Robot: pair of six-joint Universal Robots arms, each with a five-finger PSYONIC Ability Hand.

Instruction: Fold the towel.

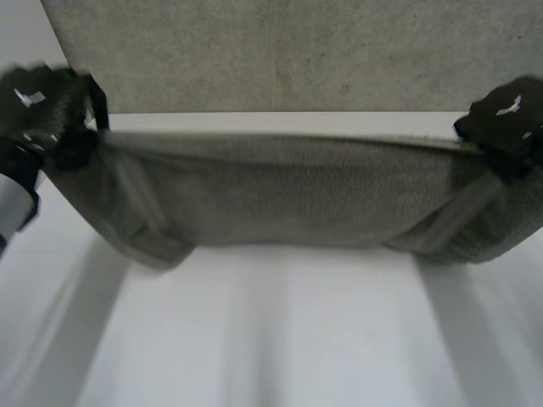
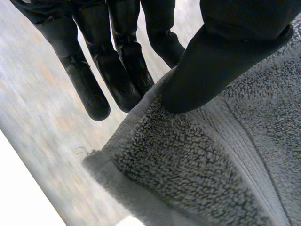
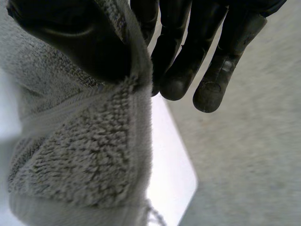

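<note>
A grey terry towel [image 1: 288,191] hangs stretched between my two hands above the white table [image 1: 280,331], nearly straight across the middle with its lower edge near the tabletop. My left hand [image 1: 47,110] holds its left top corner. In the left wrist view the thumb [image 2: 221,52] presses the towel [image 2: 211,160] against the fingers [image 2: 117,70] near the corner. My right hand [image 1: 505,123] holds the right top corner. In the right wrist view its thumb [image 3: 80,42] pinches the towel [image 3: 80,155] against the fingers [image 3: 188,52].
The table's far edge [image 1: 280,113] runs just behind the towel, with grey floor [image 1: 297,51] beyond it. The near part of the table lies in front of the hanging cloth.
</note>
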